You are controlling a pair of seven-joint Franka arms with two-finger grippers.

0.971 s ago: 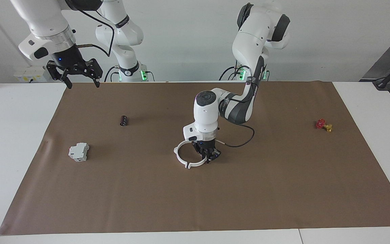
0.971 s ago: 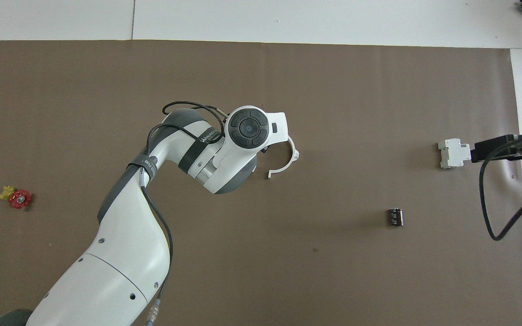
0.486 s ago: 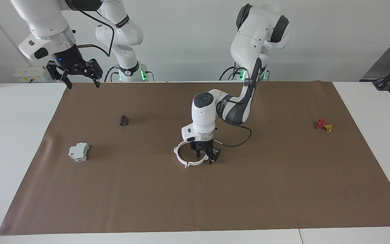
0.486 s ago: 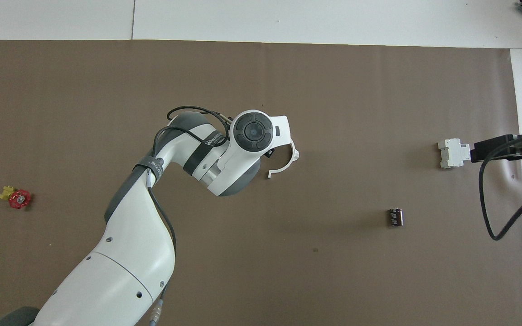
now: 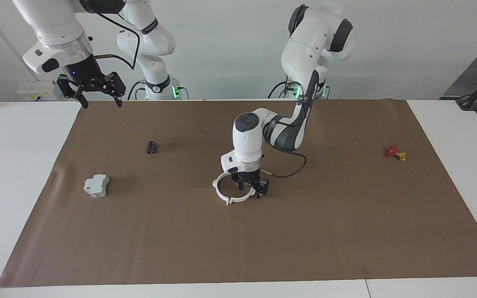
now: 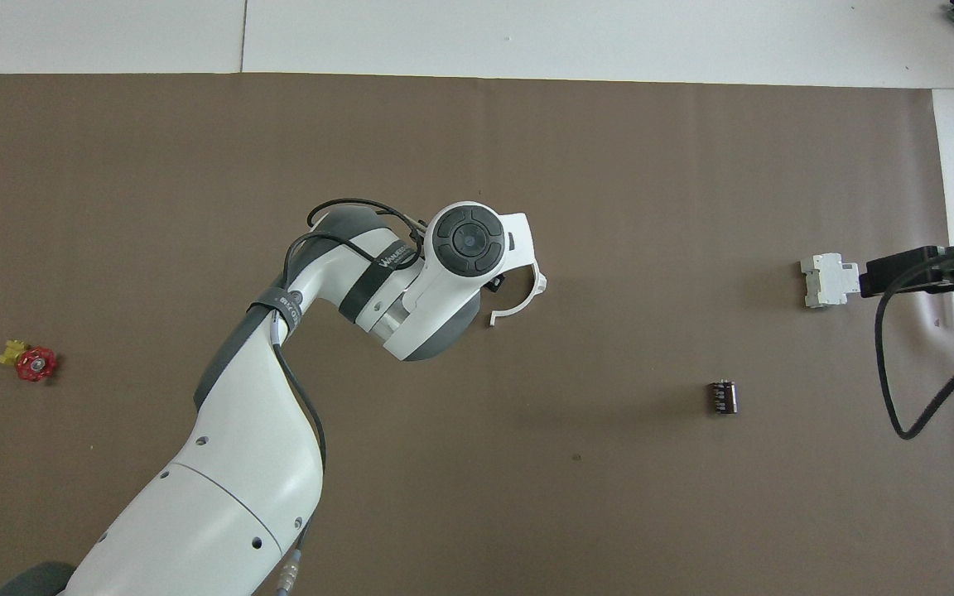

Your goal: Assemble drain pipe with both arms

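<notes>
Left pincer point(image 5: 250, 191), spread open, hangs over our drain pipe point(image 5: 227, 196), seemingly joined on the table point(image 5: 346, 227); right pincer point(image 5: 97, 94) waits open.

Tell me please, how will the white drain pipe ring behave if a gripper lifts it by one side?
The drain pipe looks thin and hollow, so probably light. Its slender arcs may flex, or part where they join. Lying flat on the brown paper, it seems unlikely to roll. The left gripper is low beside it.
</notes>
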